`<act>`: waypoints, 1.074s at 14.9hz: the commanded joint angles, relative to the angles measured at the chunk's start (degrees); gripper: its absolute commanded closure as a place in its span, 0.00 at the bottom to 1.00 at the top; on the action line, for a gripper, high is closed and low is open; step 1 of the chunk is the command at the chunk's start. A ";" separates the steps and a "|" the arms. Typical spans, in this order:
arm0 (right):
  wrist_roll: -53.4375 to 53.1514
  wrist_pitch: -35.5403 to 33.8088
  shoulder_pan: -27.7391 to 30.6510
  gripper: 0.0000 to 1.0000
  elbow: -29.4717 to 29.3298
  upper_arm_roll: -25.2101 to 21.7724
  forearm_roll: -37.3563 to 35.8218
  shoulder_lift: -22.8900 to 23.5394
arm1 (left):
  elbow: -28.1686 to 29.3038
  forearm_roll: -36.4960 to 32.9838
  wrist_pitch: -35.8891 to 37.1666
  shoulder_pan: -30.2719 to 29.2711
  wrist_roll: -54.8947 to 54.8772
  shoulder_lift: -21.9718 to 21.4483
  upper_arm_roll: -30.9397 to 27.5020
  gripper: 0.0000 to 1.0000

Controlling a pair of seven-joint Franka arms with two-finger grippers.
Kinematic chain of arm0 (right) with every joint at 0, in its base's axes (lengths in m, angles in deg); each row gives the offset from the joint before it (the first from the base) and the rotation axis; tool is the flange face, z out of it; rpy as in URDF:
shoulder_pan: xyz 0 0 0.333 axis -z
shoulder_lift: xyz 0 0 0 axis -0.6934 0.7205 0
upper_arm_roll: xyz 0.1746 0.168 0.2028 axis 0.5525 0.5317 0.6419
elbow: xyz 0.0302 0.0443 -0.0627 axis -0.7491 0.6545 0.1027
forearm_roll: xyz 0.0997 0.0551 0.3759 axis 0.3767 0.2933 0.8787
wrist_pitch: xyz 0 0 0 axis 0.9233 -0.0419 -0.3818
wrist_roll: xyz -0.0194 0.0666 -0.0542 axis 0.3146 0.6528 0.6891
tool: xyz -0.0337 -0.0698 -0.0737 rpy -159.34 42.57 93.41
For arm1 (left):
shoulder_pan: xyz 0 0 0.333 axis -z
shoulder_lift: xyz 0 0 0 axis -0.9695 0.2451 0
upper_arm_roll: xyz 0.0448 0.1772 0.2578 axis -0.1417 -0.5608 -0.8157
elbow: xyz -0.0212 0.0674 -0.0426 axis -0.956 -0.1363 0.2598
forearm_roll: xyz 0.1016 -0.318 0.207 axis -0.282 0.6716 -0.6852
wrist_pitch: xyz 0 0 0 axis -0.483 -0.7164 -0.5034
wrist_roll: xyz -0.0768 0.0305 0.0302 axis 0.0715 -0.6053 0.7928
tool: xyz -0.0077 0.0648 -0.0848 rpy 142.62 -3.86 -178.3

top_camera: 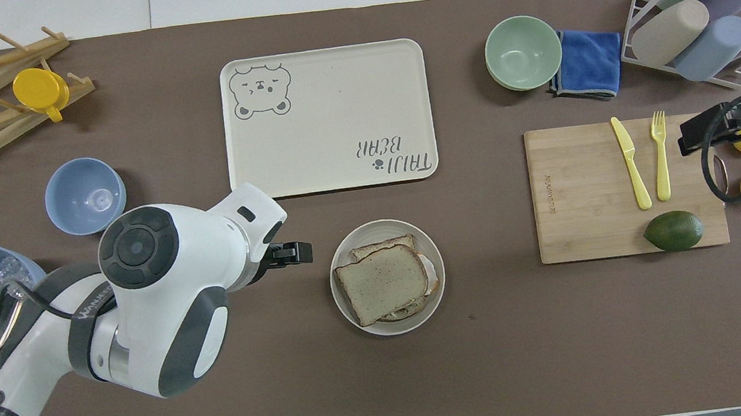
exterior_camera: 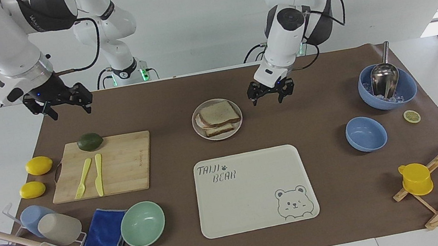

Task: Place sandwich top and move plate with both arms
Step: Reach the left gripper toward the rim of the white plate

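The small round cream-beige plate with a raised rim (exterior_camera: 217, 119) sits mid-desk on the brown mat, nearer to the robots than the large rectangular cream tray with a bear drawing (exterior_camera: 254, 189). On the plate lies the sandwich top, a squarish slice of pale speckled bread with a brown crust (exterior_camera: 218, 113), stacked over other bread so that a second crust edge pokes out on the side away from the robots; judged from this, the top is already seated and the plate move is the step left. The left gripper (exterior_camera: 270, 90) hangs well above the bare mat, still short of the plate rim, on the left arm's end, not touching it; its fingers (exterior_camera: 278, 98) stand open and hold nothing, pointing down, a posture that suits coming in under or against the rim from that side. The right gripper (exterior_camera: 60, 100) is up in the air over the mat edge beside the bamboo cutting board (exterior_camera: 103, 166), well apart from the plate, fingers open and empty; it waits there. A two-sided lift probably needs it brought to the plate's rim on its own end before anything rises. The tray, unoccupied and in line with the plate, looks like the likely destination. Risk: a one-sided push could slide the plate or tip the stacked slices.
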 commanded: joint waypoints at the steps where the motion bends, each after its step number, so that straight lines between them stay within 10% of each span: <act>1: 1.53 -1.02 -0.33 0.00 -0.54 -0.29 0.31 -0.06 | 3.57 0.34 -4.60 1.73 0.53 0.19 -0.90 0.00; 16: 0.92 -1.10 0.02 0.00 3.15 -0.29 0.31 -2.78 | 7.27 6.13 -12.08 6.91 0.53 5.12 -0.81 0.19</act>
